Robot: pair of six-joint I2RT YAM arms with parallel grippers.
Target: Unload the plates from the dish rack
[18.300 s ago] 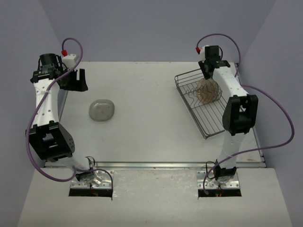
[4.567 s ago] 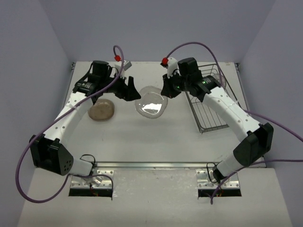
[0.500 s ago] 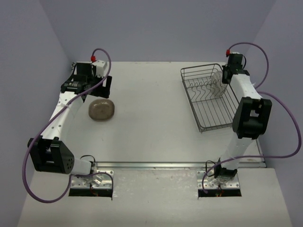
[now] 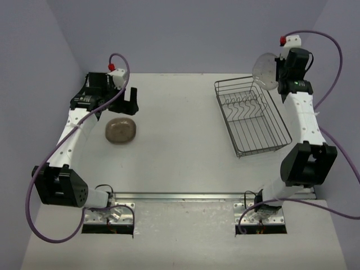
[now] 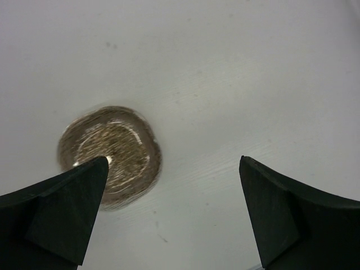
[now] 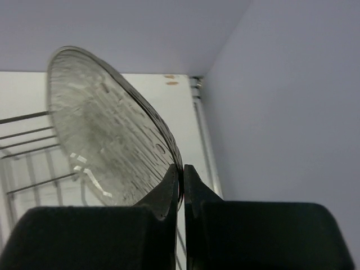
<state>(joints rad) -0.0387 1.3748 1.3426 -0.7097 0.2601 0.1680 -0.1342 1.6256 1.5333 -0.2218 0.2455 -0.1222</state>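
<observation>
Well to the left of the dish rack (image 4: 226, 118), the stack of plates (image 5: 115, 149) has a blurred rim. Part of it is hidden behind one finger (image 5: 62, 208) of the left gripper (image 5: 173, 163). How many plates lie in it cannot be told, from the wrist or from above. Both that gripper's fingers are cut off by the bottom edge of the left wrist view.

Above the dish rack's far right corner, the clear plate (image 6: 107, 140) has its lower rim hidden between the fingers of the right gripper (image 6: 183, 169), whose fingers run out of view below. In the right wrist view only a few rack wires show before the left edge cuts them off. The right arm's cable (image 4: 339, 53) leaves the overhead view at its right edge.
</observation>
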